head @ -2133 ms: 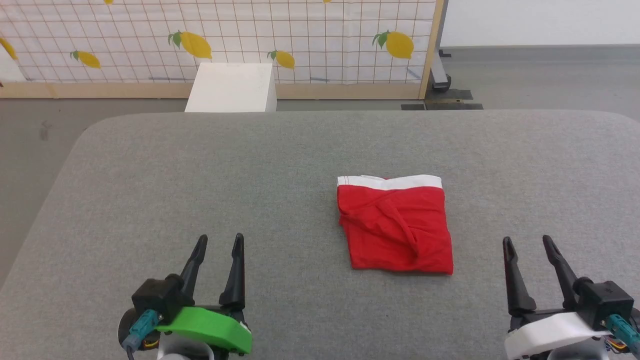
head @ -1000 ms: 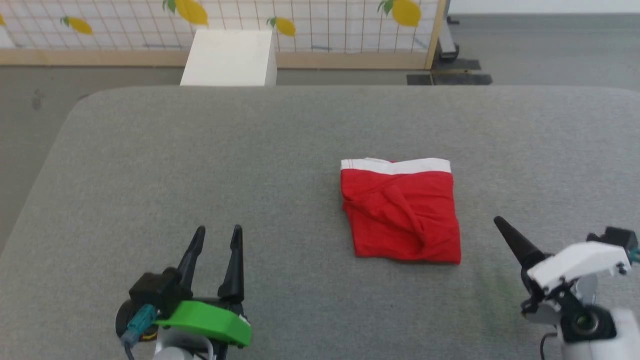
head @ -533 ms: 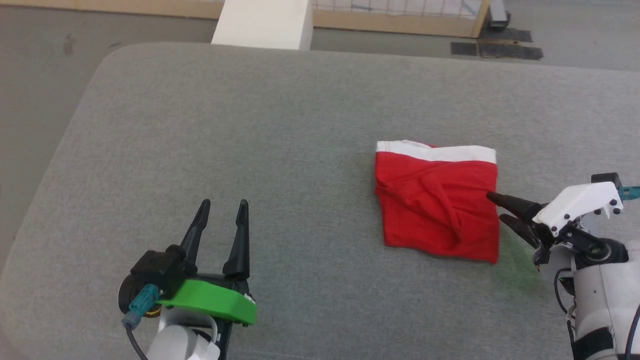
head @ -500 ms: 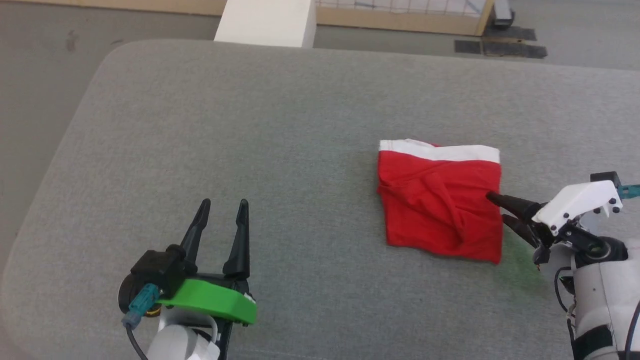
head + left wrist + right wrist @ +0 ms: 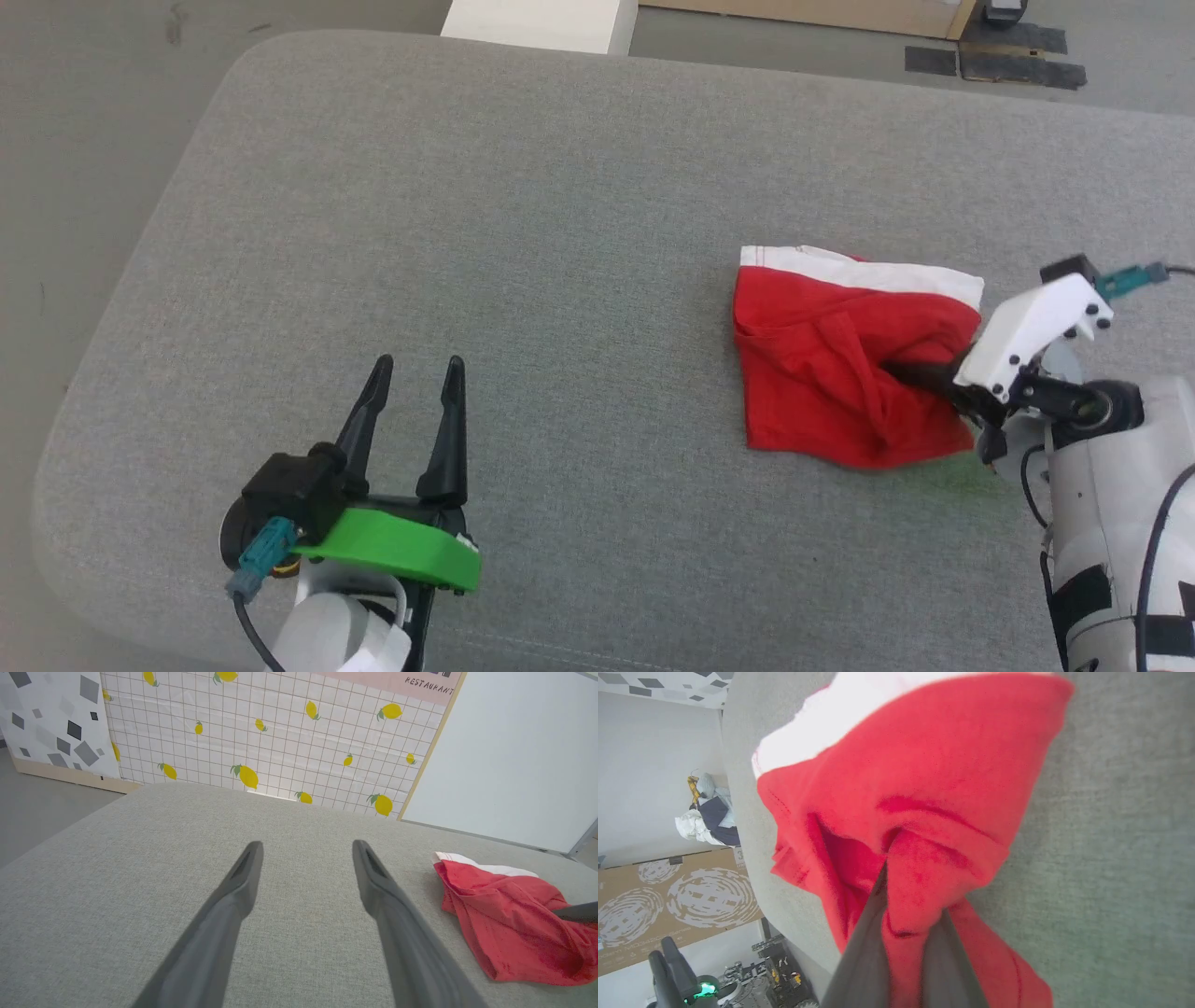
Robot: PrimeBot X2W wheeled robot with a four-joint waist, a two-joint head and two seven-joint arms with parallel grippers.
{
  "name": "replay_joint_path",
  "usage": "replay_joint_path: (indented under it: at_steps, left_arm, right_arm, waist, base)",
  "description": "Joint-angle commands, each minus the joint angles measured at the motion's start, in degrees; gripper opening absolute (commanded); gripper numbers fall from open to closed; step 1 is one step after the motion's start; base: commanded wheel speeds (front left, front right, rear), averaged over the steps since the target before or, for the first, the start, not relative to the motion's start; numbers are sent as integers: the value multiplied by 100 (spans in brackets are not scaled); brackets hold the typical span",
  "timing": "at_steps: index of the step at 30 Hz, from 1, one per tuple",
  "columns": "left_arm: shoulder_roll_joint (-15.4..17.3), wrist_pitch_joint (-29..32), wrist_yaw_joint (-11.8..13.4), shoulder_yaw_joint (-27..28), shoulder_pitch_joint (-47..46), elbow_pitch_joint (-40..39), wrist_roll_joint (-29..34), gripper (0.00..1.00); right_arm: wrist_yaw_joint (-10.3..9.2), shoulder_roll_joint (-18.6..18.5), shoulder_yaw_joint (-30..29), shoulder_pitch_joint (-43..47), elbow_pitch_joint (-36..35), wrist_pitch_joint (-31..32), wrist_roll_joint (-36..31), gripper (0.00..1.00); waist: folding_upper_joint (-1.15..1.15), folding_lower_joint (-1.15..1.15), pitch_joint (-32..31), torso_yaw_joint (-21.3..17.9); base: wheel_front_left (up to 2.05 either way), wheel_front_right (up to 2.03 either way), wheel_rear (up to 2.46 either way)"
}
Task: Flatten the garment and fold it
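Fingers of the right gripper (image 5: 901,371) are clenched on a fold at the garment (image 5: 822,373)'s right edge, red fabric bunched between them. The garment, white band (image 5: 868,273) on its far side, lies at 3 o'clock on the grey padded table (image 5: 523,233). At 7 o'clock, the left gripper (image 5: 415,362)'s fingers stand spread, holding nothing.

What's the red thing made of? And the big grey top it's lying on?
The garment looks like thin, soft cloth, maybe a sporty knit: it bunches into limp folds and creases. The grey table top seems covered in dull woven fabric: fine speckled weave, rounded edges that look padded.
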Motion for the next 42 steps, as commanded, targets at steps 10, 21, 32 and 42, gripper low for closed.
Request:
replay_joint_path:
  at_steps: [10, 21, 32, 42]
  left_arm:
    - [-11, -27, 4, -112, -70, -110, 13, 100]
    - [10, -27, -48, -263, -346, -203, 269, 100]
    - [418, -24, -86, -522, -880, -305, 497, 100]
    - [820, 286, -91, -658, -1149, -567, 539, 100]
  right_arm:
    - [-6, -244, 1913, 597, -1855, 83, -801, 0]
    - [-6, -1064, 3429, 355, -2045, -492, -2137, 0]
    - [-6, -1471, 3266, -671, -993, -2114, -3467, 0]
    - [-6, -1615, 1840, -984, -183, -3250, -4629, 0]
  waist:
    - [0, 0, -66, -753]
    - [0, 0, 308, -2136]
    - [0, 0, 1179, -3088]
    - [0, 0, 1688, -2932]
  base:
    - [0, 0, 0]
    - [0, 0, 0]
    - [0, 0, 0]
    - [0, 0, 0]
